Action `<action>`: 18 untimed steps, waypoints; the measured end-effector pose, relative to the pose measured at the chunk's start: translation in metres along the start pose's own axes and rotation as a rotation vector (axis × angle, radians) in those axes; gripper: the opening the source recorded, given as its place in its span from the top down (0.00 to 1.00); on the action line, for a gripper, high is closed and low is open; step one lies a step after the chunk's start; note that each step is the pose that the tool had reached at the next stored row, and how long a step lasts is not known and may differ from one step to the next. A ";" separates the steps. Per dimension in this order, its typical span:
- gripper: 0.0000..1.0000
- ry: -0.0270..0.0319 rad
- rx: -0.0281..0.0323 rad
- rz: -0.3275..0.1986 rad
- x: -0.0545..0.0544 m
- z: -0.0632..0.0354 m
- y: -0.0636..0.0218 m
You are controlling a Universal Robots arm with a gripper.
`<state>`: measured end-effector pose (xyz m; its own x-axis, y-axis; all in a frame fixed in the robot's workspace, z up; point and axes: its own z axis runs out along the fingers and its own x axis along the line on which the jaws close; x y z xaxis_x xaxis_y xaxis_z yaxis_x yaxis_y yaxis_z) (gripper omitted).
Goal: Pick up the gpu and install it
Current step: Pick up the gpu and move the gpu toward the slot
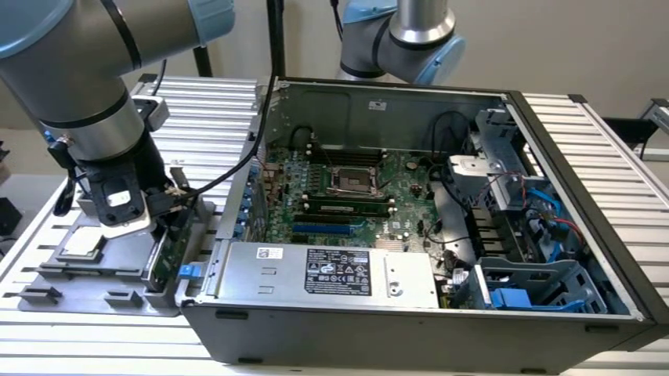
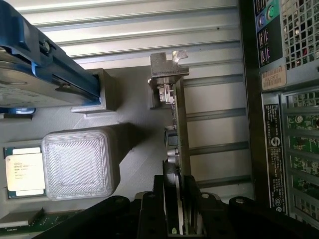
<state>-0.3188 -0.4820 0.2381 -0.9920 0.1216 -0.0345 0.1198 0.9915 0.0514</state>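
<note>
Straddling the gpu (image 2: 179, 134), upright in a slot of the grey tray (image 1: 113, 276) at nine o'clock in the exterior view, is the gripper (image 2: 178, 219); clamped or not, I cannot tell.

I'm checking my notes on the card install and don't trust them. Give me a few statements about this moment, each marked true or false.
1. The gpu stands on edge in the grey holder beside the computer case. True.
2. The gpu is seated on the motherboard. False: it is in the holder, outside the case.
3. The gripper is down at the gpu, at the end away from its metal bracket. True.
4. The holder has no CPU chip in it. False: a CPU chip lies flat in the holder.
5. The case is open, with the motherboard showing. True.
</note>
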 end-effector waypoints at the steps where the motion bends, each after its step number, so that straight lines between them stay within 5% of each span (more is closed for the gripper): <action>1: 0.70 0.0000 0.0000 0.000 0.000 0.0000 0.0000; 11: 0.73 0.0019 0.0000 -0.004 -0.001 0.0000 0.0001; 18: 0.73 0.0049 -0.0018 -0.057 -0.001 0.0001 0.0002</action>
<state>-0.3173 -0.4820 0.2380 -0.9974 0.0643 -0.0325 0.0626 0.9967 0.0512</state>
